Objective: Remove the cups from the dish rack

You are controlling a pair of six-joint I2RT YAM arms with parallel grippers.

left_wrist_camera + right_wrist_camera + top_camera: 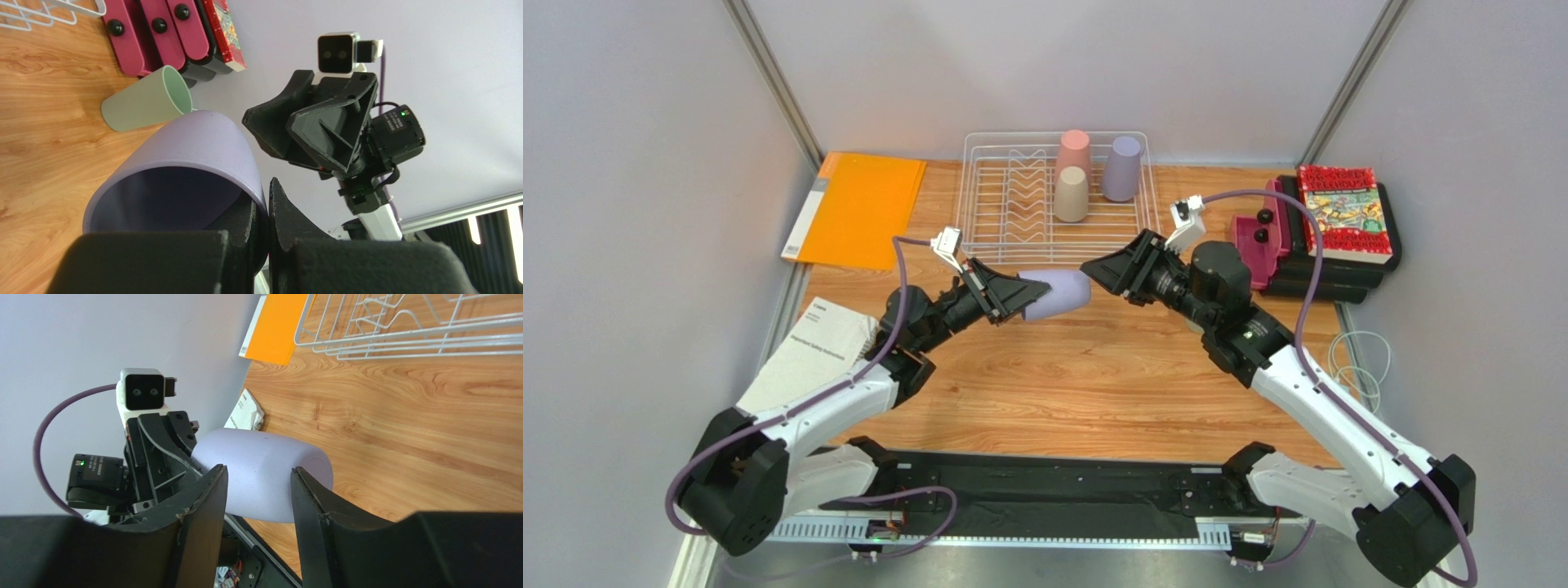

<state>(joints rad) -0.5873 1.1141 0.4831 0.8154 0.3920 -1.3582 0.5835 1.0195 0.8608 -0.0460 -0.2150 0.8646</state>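
A lavender cup (1063, 294) hangs on its side above the table's middle, with my left gripper (1028, 298) shut on its rim (261, 190), one finger inside the mouth. My right gripper (1091, 268) faces the cup's closed base (261, 459) with its jaws apart; I cannot tell whether they touch it. The white wire dish rack (989, 184) at the back holds a pink cup (1074, 151), a beige cup (1071, 194) and a second lavender cup (1122, 168), all upside down. In the left wrist view a sage green cup (144, 105) stands upright on the table.
An orange folder (860, 208) lies left of the rack, and a white booklet (824, 343) sits nearer on the left. At the right are maroon blocks (1257, 245) and a red-covered book (1347, 211) on a black stack. A black rail (1051, 490) runs along the near edge.
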